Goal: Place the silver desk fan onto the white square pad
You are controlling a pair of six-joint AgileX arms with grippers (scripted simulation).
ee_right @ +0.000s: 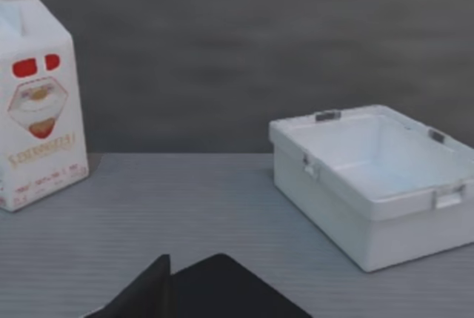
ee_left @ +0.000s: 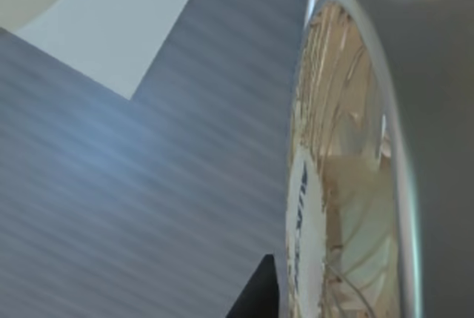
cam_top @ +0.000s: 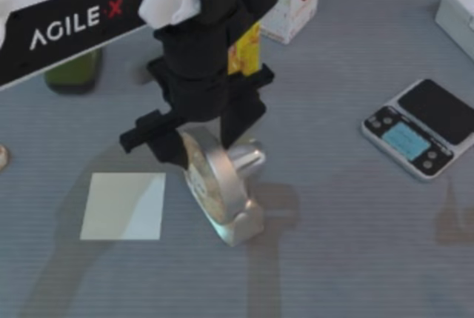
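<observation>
fan at the gripper, pad waiting to its left

the left gripper (cam_top: 194,156) sits over the upper rim of the silver desk fan (cam_top: 222,196), which stands near the table's middle, just right of the white square pad (cam_top: 124,205) and apart from it. whether the fingers are clenched on the grille or merely straddling it cannot be told: the arm's body hides them from above, and the left wrist view shows only the fan's beige face (ee_left: 333,184) close up with a corner of the pad (ee_left: 126,21) beyond.

judged from this, the step in hand is securing the fan and carrying it left. to do it well, grip the rim squarely so the heavy foot does not swing, lift enough to clear the table, then lower with the foot centred on the pad.

the right arm is parked off to the right; its wrist view faces a white carton (ee_right: 37,103) and an open white box (ee_right: 378,177).
</observation>
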